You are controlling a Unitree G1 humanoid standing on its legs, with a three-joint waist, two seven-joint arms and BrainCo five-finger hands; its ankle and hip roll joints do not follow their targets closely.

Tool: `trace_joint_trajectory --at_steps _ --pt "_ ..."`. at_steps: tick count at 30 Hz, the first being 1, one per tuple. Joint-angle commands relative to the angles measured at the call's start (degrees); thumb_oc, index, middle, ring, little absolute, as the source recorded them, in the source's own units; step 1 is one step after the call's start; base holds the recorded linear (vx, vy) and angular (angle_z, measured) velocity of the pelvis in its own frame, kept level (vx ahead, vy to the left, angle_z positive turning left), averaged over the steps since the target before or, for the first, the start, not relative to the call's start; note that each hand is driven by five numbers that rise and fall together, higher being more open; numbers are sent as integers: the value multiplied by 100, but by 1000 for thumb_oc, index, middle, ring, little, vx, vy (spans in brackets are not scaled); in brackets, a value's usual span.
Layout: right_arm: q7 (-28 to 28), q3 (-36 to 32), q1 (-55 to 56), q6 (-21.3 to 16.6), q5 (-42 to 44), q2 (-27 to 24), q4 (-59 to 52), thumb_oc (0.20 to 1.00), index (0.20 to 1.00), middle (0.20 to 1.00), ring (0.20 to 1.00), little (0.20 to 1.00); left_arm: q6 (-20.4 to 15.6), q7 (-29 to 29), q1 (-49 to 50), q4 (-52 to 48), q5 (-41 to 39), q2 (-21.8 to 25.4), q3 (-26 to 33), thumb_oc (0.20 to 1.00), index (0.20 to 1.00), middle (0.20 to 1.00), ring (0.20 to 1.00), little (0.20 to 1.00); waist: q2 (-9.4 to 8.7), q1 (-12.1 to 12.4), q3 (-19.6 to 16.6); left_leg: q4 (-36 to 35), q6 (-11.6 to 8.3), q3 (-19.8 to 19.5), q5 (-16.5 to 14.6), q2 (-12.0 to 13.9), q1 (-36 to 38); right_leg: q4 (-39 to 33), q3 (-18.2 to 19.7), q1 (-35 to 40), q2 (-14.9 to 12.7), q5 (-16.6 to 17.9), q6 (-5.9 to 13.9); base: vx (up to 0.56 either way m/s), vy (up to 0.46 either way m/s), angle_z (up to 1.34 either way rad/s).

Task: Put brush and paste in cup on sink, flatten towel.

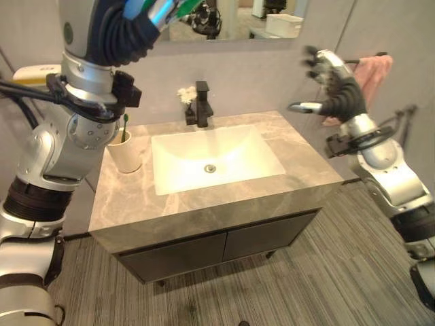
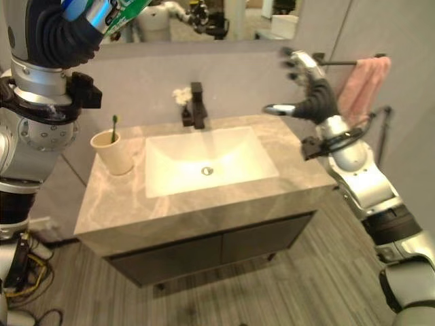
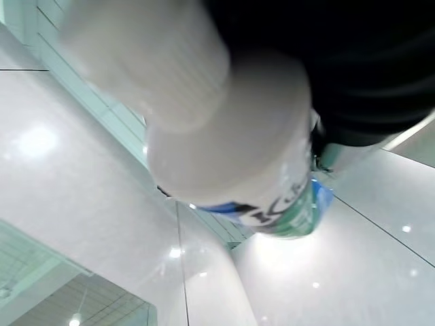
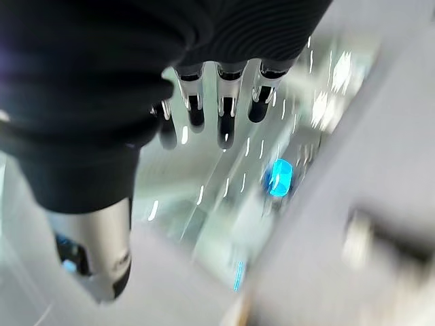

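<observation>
At upper left our left hand grips the paste; right hand, fingers apart, hovers upper right beside the towel; brush stands in cup.

a bathroom: marble vanity with sink, black faucet, mirror, hanging towel

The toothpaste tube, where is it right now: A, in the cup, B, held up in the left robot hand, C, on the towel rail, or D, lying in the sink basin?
B: the toothpaste tube is clasped in the raised left robot hand, high above the cup with the toothbrush.
</observation>
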Motion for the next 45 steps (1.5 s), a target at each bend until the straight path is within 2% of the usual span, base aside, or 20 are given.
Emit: trace_joint_trajectory --at_steps 1,2,3,5,6,8,10,17,22,26,32,45 --pt "220 -57 -853 -256 1221 1024 386 1000 1000 1000 1000 1000 -20 26 -323 132 -411 -25 8 200 200 200 200 200 -205 361 -136 66 -286 -81 -391 184 546 9 -221 -241 -313 523 369 3 -24 33" --pt "222 -49 -864 -259 1222 1032 395 1000 1000 1000 1000 1000 -21 26 -316 130 -412 -17 17 200 200 200 200 200 -204 345 -138 67 -285 -90 -389 183 541 9 -229 -241 -316 522 370 -28 -40 37" --pt "229 76 -1110 -275 1266 1478 470 1000 1000 1000 1000 1000 -76 -8 -208 77 -467 48 22 200 200 200 200 200 -210 484 -102 86 -289 -159 -328 179 494 9 -292 -218 -339 551 341 0 -15 36" --pt "201 67 -1200 -326 1309 1659 491 1000 1000 1000 1000 1000 -112 2 -118 -17 -455 80 53 200 200 200 200 200 -199 509 -116 69 -295 -217 -344 183 487 9 -346 -185 -343 498 340 18 -12 36" --pt "197 -61 -1269 -439 1545 2163 561 1000 1000 1000 1000 1000 -195 -52 84 -143 -490 47 86 200 200 200 200 200 -196 638 -101 61 -306 -302 -312 191 452 9 -445 -149 -364 482 319 9 -10 31" --pt "196 -82 -1314 -517 1598 2325 635 1000 1000 1000 1000 1000 -233 -48 141 -163 -519 47 94 200 200 200 200 200 -199 645 -107 59 -318 -363 -296 194 431 9 -509 -125 -374 469 314 12 -7 29" --pt "243 -289 -1280 -722 1983 2807 526 1000 1000 1000 1000 1000 -299 -58 285 -147 -627 -20 71 200 200 200 200 200 -198 791 -71 47 -335 -535 -260 186 360 9 -677 -58 -415 435 276 14 0 29" --pt "489 -334 -1049 -823 2313 2928 -142 1000 1000 1000 1000 1000 -383 -227 754 -163 -742 -92 147 200 200 200 200 200 -296 968 -11 38 -336 -907 -187 120 189 9 -1064 77 -504 377 219 19 7 37" --pt "635 -307 -918 -876 2423 2942 -635 1000 1000 1000 1000 1000 -435 -309 1153 -279 -872 -20 358 200 200 200 200 200 -364 1028 26 38 -342 -1020 -134 87 31 9 -1156 29 -542 395 223 2 14 20" --pt "696 -314 -832 -866 2337 2898 -947 1000 1000 1000 1000 1000 -425 -223 1649 -249 -1105 -276 781 200 200 200 200 200 -417 1013 36 38 -333 -1018 -159 77 -20 9 -1136 -36 -555 408 223 1 7 1" --pt "812 -220 -715 -782 2360 2845 -1160 1000 1000 1000 1000 1000 -388 -166 1961 -219 -1154 -539 1026 200 200 200 200 200 -416 958 33 38 -311 -891 -212 78 17 9 -1040 -84 -557 431 247 0 0 0" --pt "817 -157 -621 -764 2542 3291 -1133 1000 1000 1000 1000 1000 -373 -349 2029 -201 -1188 -692 818 200 200 200 200 200 -362 895 32 38 -263 -713 -280 95 129 9 -824 -135 -523 436 262 12 3 -11"
